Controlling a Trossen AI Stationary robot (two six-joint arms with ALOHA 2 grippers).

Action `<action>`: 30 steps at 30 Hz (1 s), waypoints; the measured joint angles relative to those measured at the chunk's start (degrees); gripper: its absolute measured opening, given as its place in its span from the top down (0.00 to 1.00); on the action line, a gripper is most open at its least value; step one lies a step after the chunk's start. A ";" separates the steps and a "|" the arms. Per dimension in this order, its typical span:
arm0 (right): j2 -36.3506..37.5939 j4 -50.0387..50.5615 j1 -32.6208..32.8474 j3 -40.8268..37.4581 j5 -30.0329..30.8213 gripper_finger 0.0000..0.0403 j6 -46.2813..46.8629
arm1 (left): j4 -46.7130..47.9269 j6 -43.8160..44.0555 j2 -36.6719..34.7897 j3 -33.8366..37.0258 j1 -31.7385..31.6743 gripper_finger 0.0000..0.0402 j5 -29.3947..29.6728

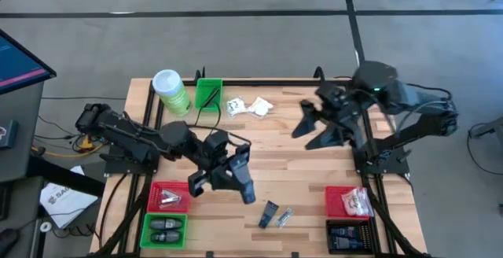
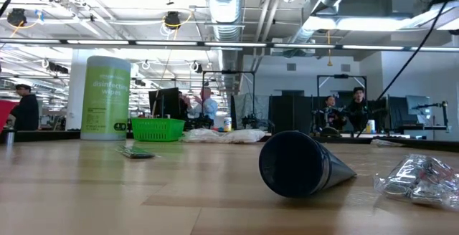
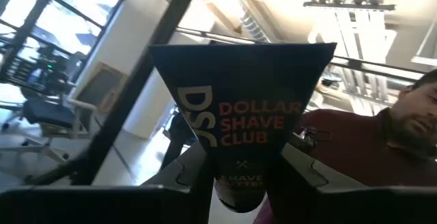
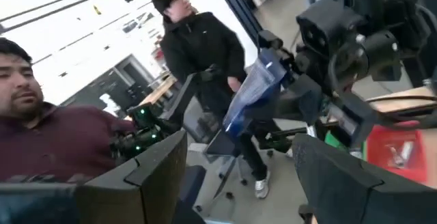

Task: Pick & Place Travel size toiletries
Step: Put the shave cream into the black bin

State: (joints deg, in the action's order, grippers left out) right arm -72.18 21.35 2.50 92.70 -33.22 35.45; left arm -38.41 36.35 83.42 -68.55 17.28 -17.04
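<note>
My left gripper (image 1: 236, 175) is over the table's middle, shut on a dark blue tube (image 3: 246, 115) printed "Dollar Shave Club". The same tube (image 4: 251, 91) shows in the right wrist view. My right gripper (image 1: 310, 132) hangs open and bare near the far right, its fingers (image 4: 157, 169) wide apart. A dark tube (image 1: 269, 211) and a silvery packet (image 1: 283, 219) lie flat near the front edge. In the low view the dark tube (image 2: 301, 165) lies on its side beside the silvery packet (image 2: 423, 178). White sachets (image 1: 247, 106) lie at the back. My left gripper pinches the tube between its two fingers (image 3: 184, 176) at the narrow part near the cap end (image 3: 239, 183). The wide flat crimped end (image 3: 239, 50) sticks out beyond the fingertips. The fingers slant upward, and the tube is lifted clear of the table.
A tall green canister (image 1: 169, 91) and a green bin (image 1: 208, 94) stand at the far left. A red bin (image 1: 169, 197) and a green bin (image 1: 163, 228) sit front left. A red bin (image 1: 350, 201) and a black bin (image 1: 350, 234) sit front right. People stand beyond the table.
</note>
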 joint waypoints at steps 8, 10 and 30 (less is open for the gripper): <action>-13.63 -0.86 -2.38 12.59 -5.34 0.37 -0.68 | -0.02 1.64 0.00 0.00 2.76 0.74 -2.99; -17.61 -0.84 -2.33 17.25 -8.47 0.37 0.58 | -0.02 1.67 0.00 0.00 3.32 0.74 -3.99; -37.27 37.51 2.74 41.21 -19.77 0.37 -8.63 | 11.11 3.10 0.04 -0.02 6.78 0.74 -9.73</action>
State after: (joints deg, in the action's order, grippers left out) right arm -109.45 58.86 5.24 133.91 -52.99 26.82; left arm -27.31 39.45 83.46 -68.58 24.06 -26.77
